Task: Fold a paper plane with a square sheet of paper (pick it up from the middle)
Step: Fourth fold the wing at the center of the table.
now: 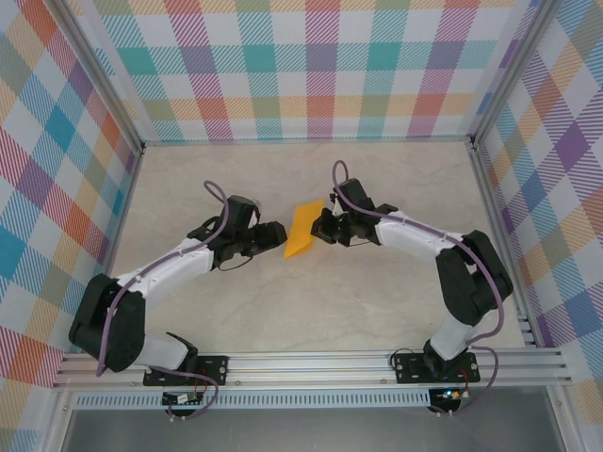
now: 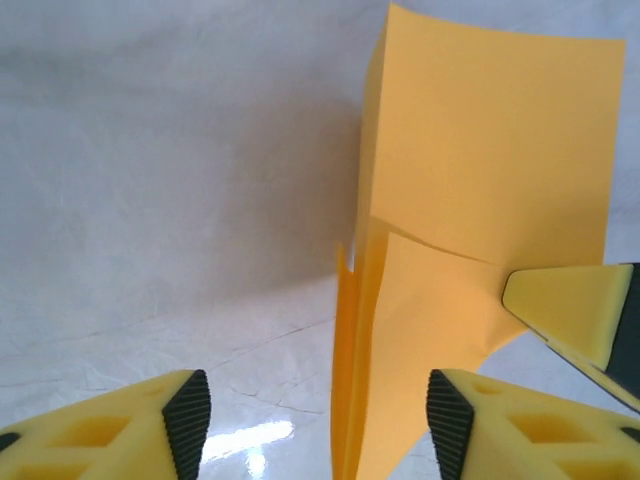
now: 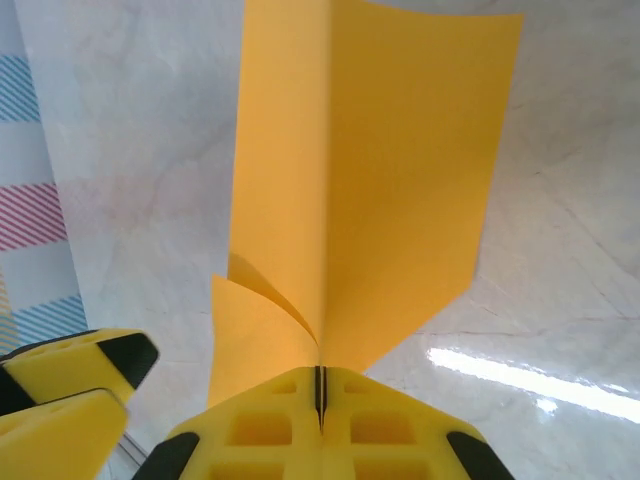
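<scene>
Pinches the square sheet of paper in the right gripper, clenched tight on a centre crease at the sheet's right side. Holds it off the table, roughly mid-scene, standing on edge with both halves fanning away from the crease. Probably gripped this way to lock the fold while the other arm works. Already folded in part, with one corner flap curling beside the clamp, but not yet a dart.

Just left of the paper, the left gripper: released, fingers spread wide, grasping nothing. Straddles the paper's lower edge in its wrist view; cannot tell whether either pad touches it. Looks placed either to re-grasp or to press a flap against the crease. From above, faces the right gripper with the sheet between, both tips near it.

Judged as mid-fold, with more creases to make. Risks slipping or tearing such thin paper if pulled against the single clamp.
</scene>
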Robot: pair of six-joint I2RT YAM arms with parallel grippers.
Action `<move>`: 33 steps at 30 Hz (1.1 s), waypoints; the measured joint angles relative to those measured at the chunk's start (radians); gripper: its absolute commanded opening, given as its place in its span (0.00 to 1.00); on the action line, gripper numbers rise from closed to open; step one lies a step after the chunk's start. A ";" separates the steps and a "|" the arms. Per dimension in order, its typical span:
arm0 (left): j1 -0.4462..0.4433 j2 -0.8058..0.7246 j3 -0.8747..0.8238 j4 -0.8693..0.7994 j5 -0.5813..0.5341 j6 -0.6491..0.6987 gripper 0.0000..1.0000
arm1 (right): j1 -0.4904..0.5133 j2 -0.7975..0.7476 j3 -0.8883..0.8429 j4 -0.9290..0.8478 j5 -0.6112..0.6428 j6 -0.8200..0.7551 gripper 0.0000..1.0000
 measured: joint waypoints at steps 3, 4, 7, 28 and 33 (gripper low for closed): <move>0.005 -0.056 0.000 -0.004 -0.012 0.020 0.73 | 0.000 -0.058 0.000 -0.061 0.080 0.032 0.00; 0.006 -0.068 0.000 -0.005 -0.016 0.026 0.75 | 0.002 -0.069 0.003 -0.087 0.108 0.044 0.00; 0.007 -0.093 0.000 -0.005 -0.025 0.040 0.81 | 0.016 -0.080 0.037 -0.185 0.201 0.073 0.00; -0.070 -0.036 -0.290 0.434 -0.014 0.472 0.74 | 0.104 0.171 0.126 -0.222 0.225 0.463 0.00; -0.092 0.076 -0.303 0.597 0.032 0.596 0.66 | 0.104 0.178 0.131 -0.218 0.195 0.510 0.00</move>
